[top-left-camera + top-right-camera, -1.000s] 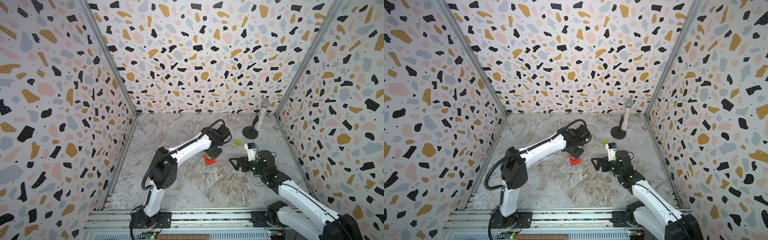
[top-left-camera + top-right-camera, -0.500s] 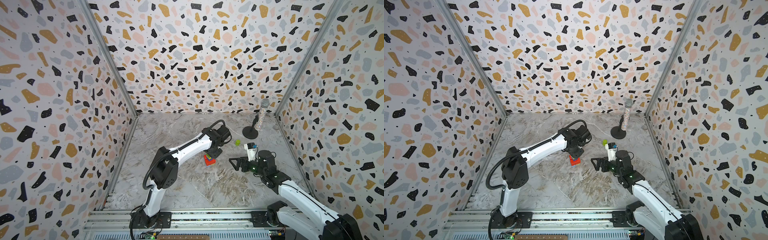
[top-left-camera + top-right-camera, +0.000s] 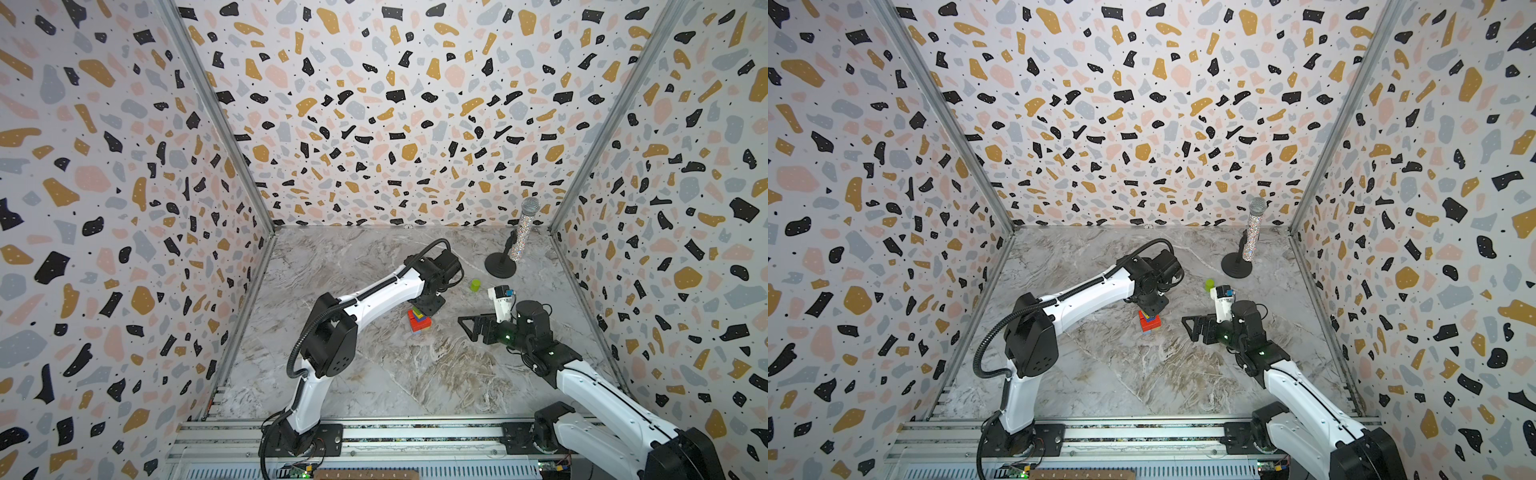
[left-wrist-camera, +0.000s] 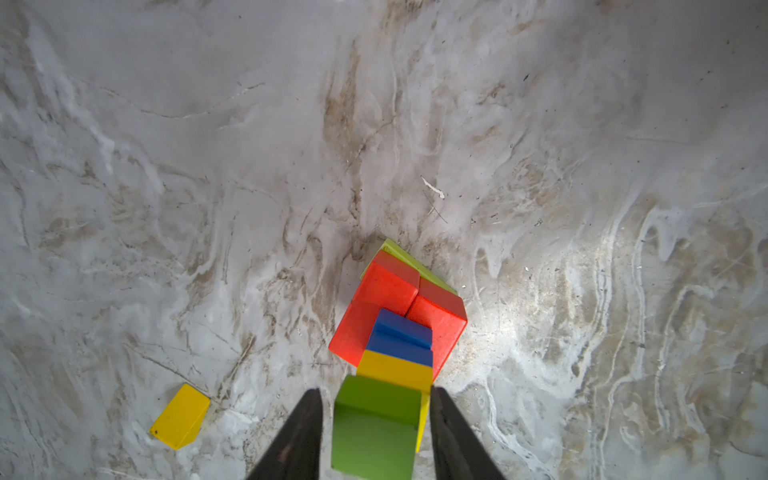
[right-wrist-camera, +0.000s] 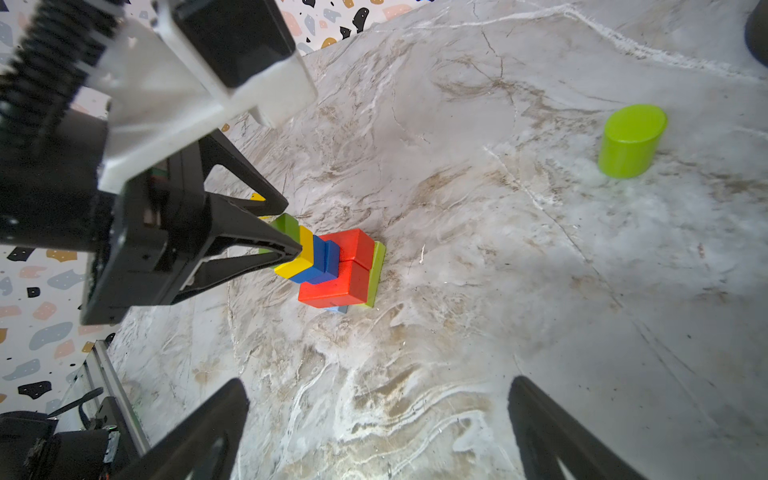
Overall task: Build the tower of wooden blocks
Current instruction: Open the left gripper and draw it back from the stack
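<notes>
The tower [image 3: 419,321] [image 3: 1150,322] stands mid-table: a light green slab, two red bricks [image 4: 395,307], blue blocks, a yellow block, and a green cube [image 4: 376,428] on top. My left gripper [image 4: 376,399] [image 5: 293,226] reaches down over it. Its fingers flank the green cube with a gap on each side, so it is open. To the right, my right gripper [image 3: 473,328] [image 5: 378,415] hovers low, open and empty, pointing at the tower. A green cylinder [image 3: 475,284] [image 5: 631,141] stands alone behind it. A loose yellow block [image 4: 180,415] lies near the tower.
A glittery microphone [image 3: 524,232] on a black round stand [image 3: 500,264] occupies the back right corner. Patterned walls close in the left, back and right sides. A metal rail [image 3: 415,432] runs along the front edge.
The left gripper's jaws have spread apart from the green cube on top of the tower. Neither arm has visibly shifted, and the right gripper stays open.
</notes>
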`<control>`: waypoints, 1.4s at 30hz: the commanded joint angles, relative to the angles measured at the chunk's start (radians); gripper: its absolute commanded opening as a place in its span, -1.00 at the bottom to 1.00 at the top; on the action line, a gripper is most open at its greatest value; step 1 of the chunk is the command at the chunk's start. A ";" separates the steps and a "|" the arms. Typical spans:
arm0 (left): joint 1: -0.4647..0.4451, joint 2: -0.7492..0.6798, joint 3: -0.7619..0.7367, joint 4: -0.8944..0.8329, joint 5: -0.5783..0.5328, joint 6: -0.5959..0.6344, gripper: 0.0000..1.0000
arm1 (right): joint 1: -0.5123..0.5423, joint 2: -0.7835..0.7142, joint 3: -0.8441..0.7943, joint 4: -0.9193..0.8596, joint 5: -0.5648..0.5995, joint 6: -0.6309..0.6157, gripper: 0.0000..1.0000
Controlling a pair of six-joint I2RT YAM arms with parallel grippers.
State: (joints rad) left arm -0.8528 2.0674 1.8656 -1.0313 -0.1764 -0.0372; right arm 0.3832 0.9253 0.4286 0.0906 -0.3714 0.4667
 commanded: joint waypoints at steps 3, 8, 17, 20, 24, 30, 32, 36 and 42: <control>0.005 -0.004 0.041 -0.013 -0.016 -0.001 0.23 | -0.004 -0.009 -0.003 0.017 -0.018 -0.004 0.98; 0.006 -0.040 0.047 -0.016 -0.034 -0.012 0.53 | -0.004 -0.037 0.005 -0.015 0.017 -0.018 0.98; 0.006 -0.229 -0.067 0.062 -0.134 -0.077 1.00 | -0.004 -0.033 0.066 -0.087 0.026 -0.031 1.00; 0.016 -0.297 -0.152 0.112 -0.174 -0.144 1.00 | -0.004 -0.019 0.104 -0.123 0.046 -0.033 0.95; 0.034 -0.408 -0.304 0.221 -0.201 -0.254 1.00 | -0.005 0.045 0.194 -0.205 0.109 -0.055 0.89; 0.071 -0.558 -0.507 0.380 -0.233 -0.365 1.00 | -0.007 0.181 0.327 -0.293 0.223 -0.085 0.81; 0.088 -0.606 -0.578 0.436 -0.232 -0.392 1.00 | -0.007 0.225 0.367 -0.308 0.259 -0.092 0.77; 0.115 -0.711 -0.744 0.568 -0.266 -0.449 1.00 | -0.008 0.334 0.447 -0.325 0.326 -0.112 0.64; 0.129 -0.804 -0.928 0.686 -0.305 -0.481 1.00 | -0.009 0.507 0.602 -0.391 0.392 -0.143 0.64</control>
State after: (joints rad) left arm -0.7273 1.2888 0.9779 -0.4515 -0.4397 -0.4835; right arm 0.3786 1.4036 0.9596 -0.2398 -0.0395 0.3531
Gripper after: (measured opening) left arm 0.998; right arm 0.817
